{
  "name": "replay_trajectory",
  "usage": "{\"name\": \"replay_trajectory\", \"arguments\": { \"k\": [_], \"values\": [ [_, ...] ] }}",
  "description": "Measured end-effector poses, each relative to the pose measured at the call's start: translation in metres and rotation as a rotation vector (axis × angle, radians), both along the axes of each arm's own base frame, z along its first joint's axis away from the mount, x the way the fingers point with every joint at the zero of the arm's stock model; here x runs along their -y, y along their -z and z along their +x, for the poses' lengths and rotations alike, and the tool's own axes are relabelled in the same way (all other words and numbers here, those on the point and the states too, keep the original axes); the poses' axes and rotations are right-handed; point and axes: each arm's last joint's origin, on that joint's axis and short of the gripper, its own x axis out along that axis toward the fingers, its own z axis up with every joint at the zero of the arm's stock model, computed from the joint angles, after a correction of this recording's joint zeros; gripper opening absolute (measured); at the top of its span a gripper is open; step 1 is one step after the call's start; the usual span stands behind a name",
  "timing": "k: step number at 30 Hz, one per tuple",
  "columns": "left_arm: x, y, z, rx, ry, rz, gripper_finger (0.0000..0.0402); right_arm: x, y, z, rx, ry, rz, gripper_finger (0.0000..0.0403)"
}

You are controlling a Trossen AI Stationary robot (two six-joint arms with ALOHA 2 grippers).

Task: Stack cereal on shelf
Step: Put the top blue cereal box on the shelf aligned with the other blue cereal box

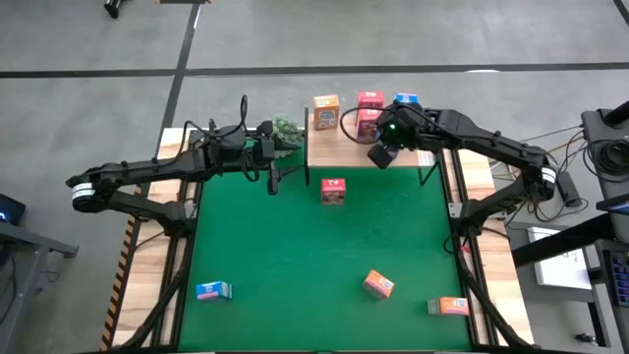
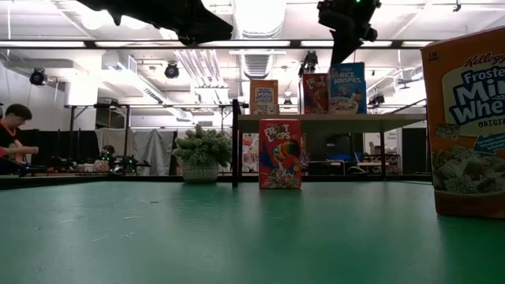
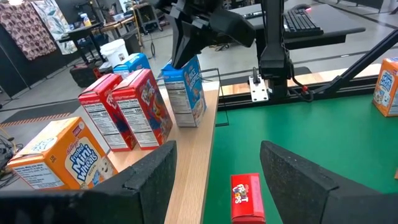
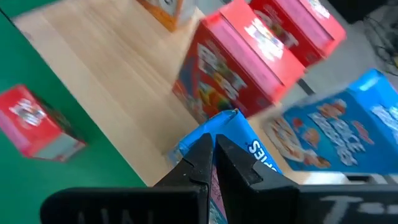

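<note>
- Light wooden shelf board (image 1: 339, 147) on thin black supports carries upright small cardboard cereal boxes: one orange (image 1: 326, 111), two red (image 1: 370, 101), two blue (image 3: 186, 90).
- One red box (image 1: 333, 190) stands upright on the green worktop (image 1: 295, 256) before the shelf.
- One blue (image 1: 213, 291) and two orange boxes (image 1: 378, 284) lie nearer the front edge.

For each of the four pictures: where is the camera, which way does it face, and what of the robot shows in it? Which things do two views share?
High view: overhead, looking straight down on the green table; both arms show, the right gripper over the shelf.
Low view: at table height, facing the shelf and the room; arms enter from above.
Left wrist view: looks past the open left gripper at the shelf's boxes.
Right wrist view: looks down past shut fingers pinching a blue box.
Shared: the red box standing on the table shows in all four.
</note>
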Motion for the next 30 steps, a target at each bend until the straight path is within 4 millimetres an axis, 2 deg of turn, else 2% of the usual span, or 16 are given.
{"name": "replay_trajectory", "arguments": {
  "k": [10,17,21,25,30],
  "values": [
    [0.0,0.0,0.0,0.002,-0.002,-0.004,0.0215,-0.005,-0.009,-0.017,-0.02,0.042,-0.047,0.0013],
    [0.0,0.0,0.0,0.002,-0.002,-0.004,0.0215,-0.011,-0.028,-0.03,0.098,0.064,-0.055,0.0013],
    [0.0,0.0,-0.001,-0.001,0.0,0.005,0.0215,-0.017,-0.032,-0.035,0.173,0.057,0.017,0.0013],
    [0.001,0.001,-0.004,-0.007,0.002,0.011,0.0215,-0.023,-0.028,-0.032,0.225,0.03,0.139,0.0013],
    [0.002,0.01,-0.007,-0.026,0.002,0.005,0.0215,-0.029,-0.012,-0.029,0.196,0.06,0.214,0.0013]
  ]
}}
